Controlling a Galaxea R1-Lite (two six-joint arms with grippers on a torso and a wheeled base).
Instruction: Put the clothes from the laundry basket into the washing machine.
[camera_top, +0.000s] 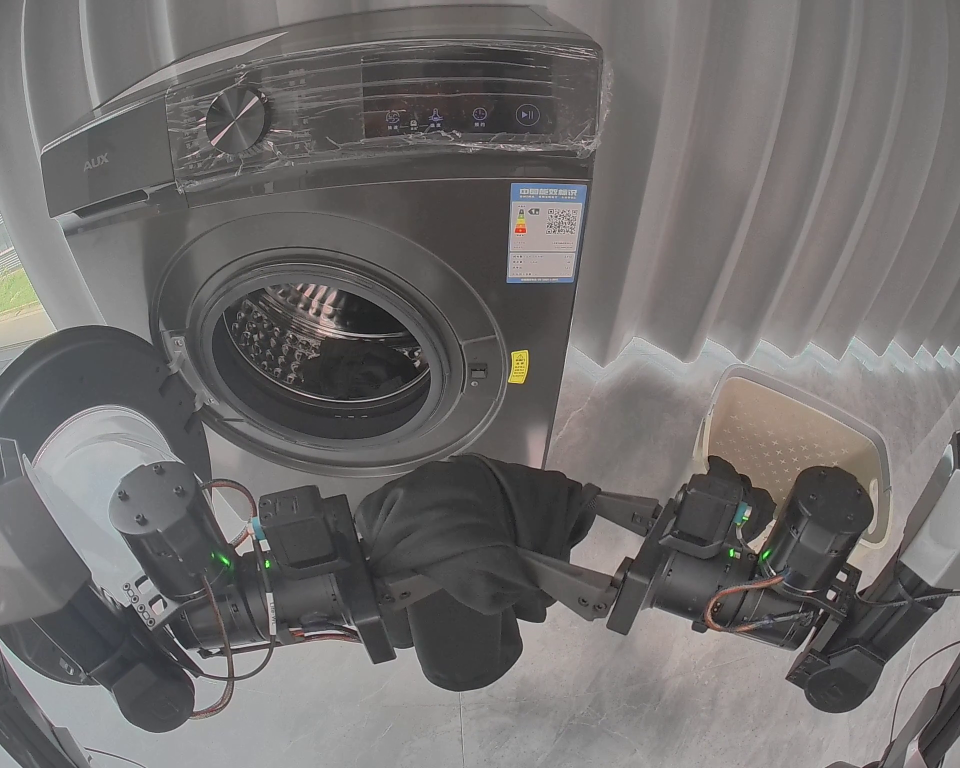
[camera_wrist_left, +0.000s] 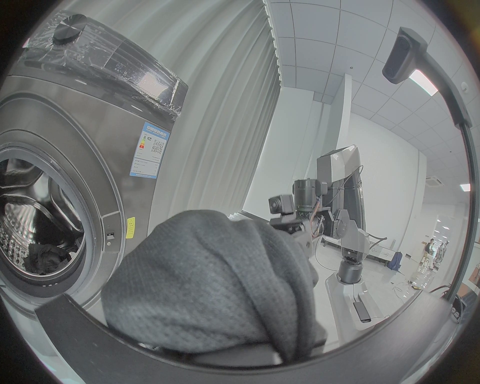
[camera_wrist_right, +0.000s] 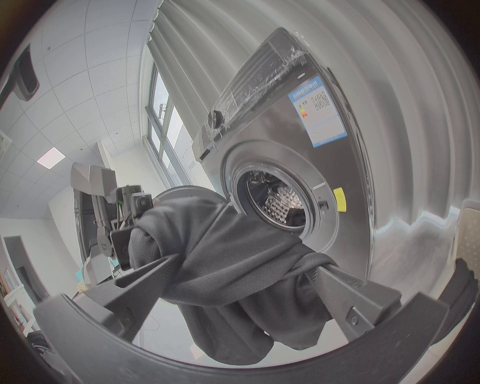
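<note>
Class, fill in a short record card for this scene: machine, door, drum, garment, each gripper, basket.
Machine: washing machine, a front loader facing the robot
Door: door open, swung to the robot's left
Drum: drum with dark cloth inside
Garment: dark garment held between both grippers, in front of the opening
Left: left gripper buried in the garment
Right: right gripper with fingers spread, garment between them
Basket: laundry basket on the floor, right of the machine

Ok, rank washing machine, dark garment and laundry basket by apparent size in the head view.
1. washing machine.
2. dark garment, though it is nearest the camera, so unsure.
3. laundry basket, partly hidden.
</note>
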